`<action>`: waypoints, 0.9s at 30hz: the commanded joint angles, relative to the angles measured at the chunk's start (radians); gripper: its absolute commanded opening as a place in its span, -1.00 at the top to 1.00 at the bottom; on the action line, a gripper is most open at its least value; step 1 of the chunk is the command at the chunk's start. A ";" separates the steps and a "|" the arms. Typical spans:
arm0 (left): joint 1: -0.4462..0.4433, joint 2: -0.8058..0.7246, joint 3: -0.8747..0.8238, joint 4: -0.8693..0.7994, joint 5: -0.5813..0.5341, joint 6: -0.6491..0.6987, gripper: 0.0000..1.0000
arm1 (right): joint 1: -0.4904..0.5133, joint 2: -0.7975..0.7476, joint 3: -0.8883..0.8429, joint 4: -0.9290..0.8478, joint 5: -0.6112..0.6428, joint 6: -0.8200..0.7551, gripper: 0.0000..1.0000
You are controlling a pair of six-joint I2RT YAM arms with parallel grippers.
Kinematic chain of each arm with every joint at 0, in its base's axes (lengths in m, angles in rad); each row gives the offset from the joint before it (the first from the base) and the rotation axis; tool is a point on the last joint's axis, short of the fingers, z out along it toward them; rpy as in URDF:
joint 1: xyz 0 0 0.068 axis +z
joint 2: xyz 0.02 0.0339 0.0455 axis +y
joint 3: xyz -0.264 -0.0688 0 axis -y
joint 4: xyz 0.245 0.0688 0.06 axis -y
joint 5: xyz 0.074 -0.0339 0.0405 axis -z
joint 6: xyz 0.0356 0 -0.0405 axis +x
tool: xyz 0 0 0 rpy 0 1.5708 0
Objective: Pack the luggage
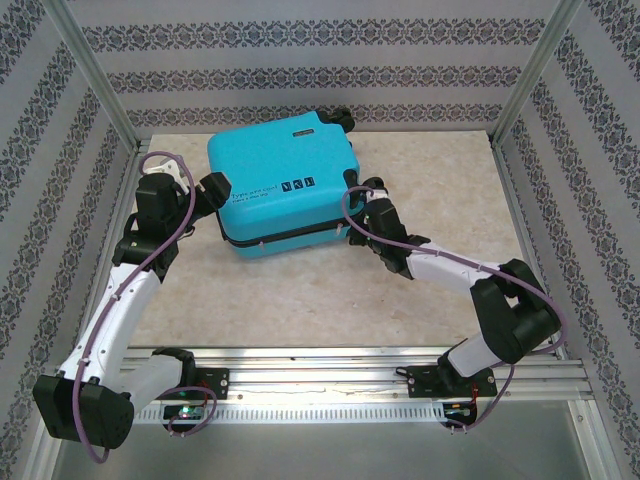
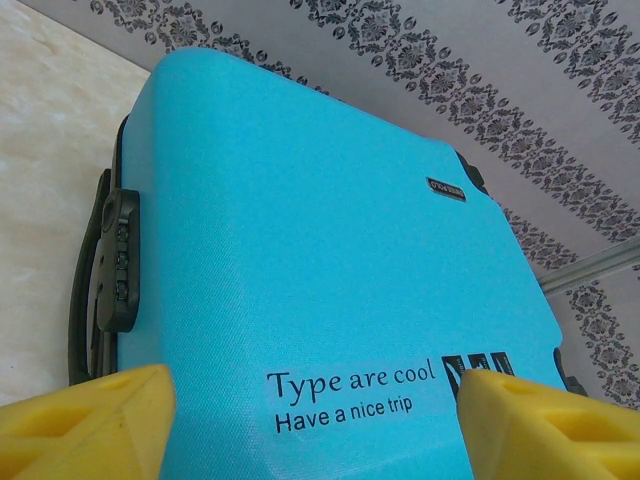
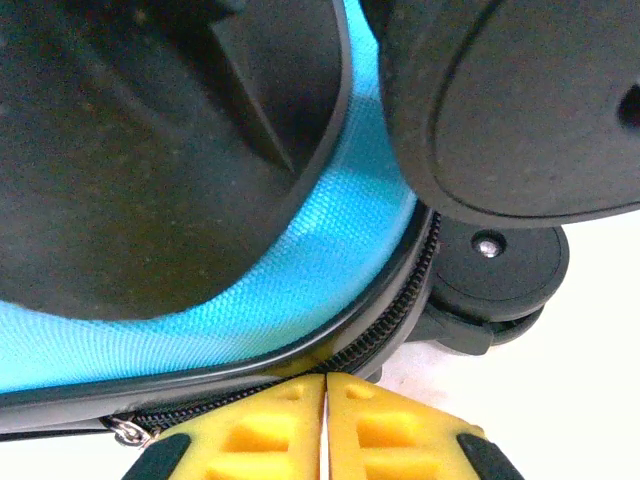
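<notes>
Luggage (image 1: 285, 180): turquoise hard-shell suitcase, zipped shut, laid flat on the marbled worktop (image 1: 440, 180) at far centre-left, its wheels toward the right.

Left fingers (image 1: 215, 190): placed at the case's left edge and spread wide. In the left wrist view the yellow left fingers (image 2: 90, 425) are seen at either lower corner, with the luggage (image 2: 320, 250) between and beyond them. Contact with the shell cannot be told. The print "Type are cool / Have a nice trip" (image 2: 350, 395) and a black combination lock (image 2: 120, 260) on the side are noted.

Right fingers (image 1: 350, 215): set against the case's right side at the zipper band. In the right wrist view the right fingers (image 3: 300, 420) are pressed together with no gap, just below the black zipper (image 3: 390, 320), beside a black wheel (image 3: 520, 100). A metal zipper pull (image 3: 127, 431) lies to their left, ungripped. Anything pinched between them cannot be told.
</notes>
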 commanded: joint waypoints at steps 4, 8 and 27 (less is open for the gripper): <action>-0.006 -0.020 -0.005 0.011 -0.002 0.002 -0.50 | 0.031 0.011 0.041 0.037 -0.131 -0.014 0.88; -0.006 -0.026 -0.008 0.011 -0.006 0.001 -0.50 | 0.049 -0.005 0.034 0.043 -0.149 -0.022 0.88; -0.006 -0.022 0.007 0.012 0.007 0.000 -0.50 | 0.040 0.034 0.075 -0.006 -0.018 -0.021 0.90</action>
